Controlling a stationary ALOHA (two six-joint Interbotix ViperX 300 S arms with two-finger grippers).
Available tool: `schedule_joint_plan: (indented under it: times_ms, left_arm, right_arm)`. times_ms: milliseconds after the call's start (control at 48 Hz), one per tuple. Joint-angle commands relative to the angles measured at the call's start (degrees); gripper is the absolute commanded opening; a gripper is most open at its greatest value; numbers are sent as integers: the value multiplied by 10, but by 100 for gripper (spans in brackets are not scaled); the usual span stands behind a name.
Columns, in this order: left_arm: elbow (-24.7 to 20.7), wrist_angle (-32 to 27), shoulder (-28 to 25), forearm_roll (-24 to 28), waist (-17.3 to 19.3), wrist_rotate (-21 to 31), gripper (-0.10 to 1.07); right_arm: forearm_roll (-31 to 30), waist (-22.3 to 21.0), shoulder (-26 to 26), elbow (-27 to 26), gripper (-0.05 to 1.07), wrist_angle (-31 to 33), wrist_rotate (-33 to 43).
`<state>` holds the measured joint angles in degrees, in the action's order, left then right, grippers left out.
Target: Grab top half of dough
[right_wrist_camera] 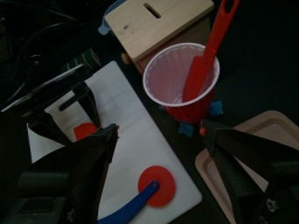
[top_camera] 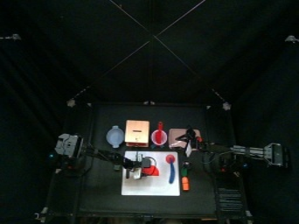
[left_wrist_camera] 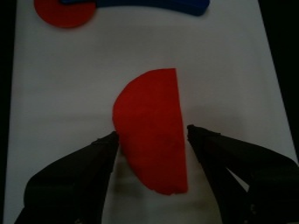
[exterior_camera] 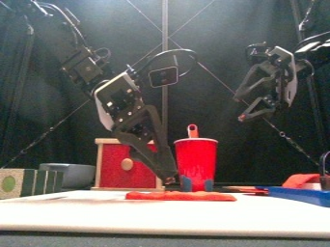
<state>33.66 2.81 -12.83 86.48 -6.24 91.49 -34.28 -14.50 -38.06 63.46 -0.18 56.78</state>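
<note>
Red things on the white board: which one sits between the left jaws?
The dough, the half-disc with one flat edge, lies between the open left jaws. The round red-headed utensil, with its blue handle, lies farther along the white board, outside them.

left claw [left_wrist_camera: 152, 149] low, jaws wide; right claw [right_wrist_camera: 158, 149] raised, jaws apart.

Pen mostly dark; overhead light hits the wooden box and the white board [top_camera: 152, 173], which glares near washed-out from above. Front view: dark curtain at top, board edge soft. Left wrist jaws blurred, shadowing the board beside the dough [left_wrist_camera: 155, 129].
</note>
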Motion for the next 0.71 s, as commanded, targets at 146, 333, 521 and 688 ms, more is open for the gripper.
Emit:
schedule_joint_plan:
  times_ms: [146,333,521,688]
  left_arm:
    - [-1,-25,0,-2,1,0,97]
    - [3,-33,-4,-2,-2,0,97]
    - [-2,-17,4,-9,-5,0,97]
    - [-2,-16,18,-21,-3,0,97]
  right_arm:
    - [1,0,-2,-8,104,-3,1]
    - [1,0,-2,-8,104,-2,1]
    - [5,-2,-1,-8,104,-2,0]
    - [6,-2,-1,-7,104,-2,0]
